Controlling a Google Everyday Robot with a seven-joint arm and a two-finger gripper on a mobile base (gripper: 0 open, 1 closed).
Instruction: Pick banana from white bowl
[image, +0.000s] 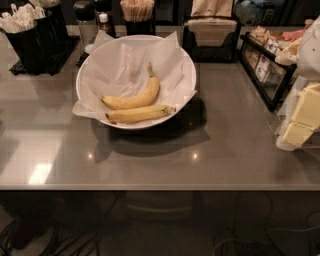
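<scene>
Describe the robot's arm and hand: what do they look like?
Only a part shows, at the right edge. The arm is smooth, rounded and white. Below it, the gripper is made of blocky pale-yellow pieces. No cables or markings show.

You see only a sliver of your robot, along the right edge of the bench. Near the far right corner is its white, rounded, smooth-shelled arm (311, 47), a pale matte casing that looks soft and blurred against the dark background. Below it, over the right edge, is the pale yellow, blocky gripper (301, 117). It shows two flat-faced, butter-coloured slabs, one above the other, set in a greyish translucent frame with a rounded lower end.
</scene>
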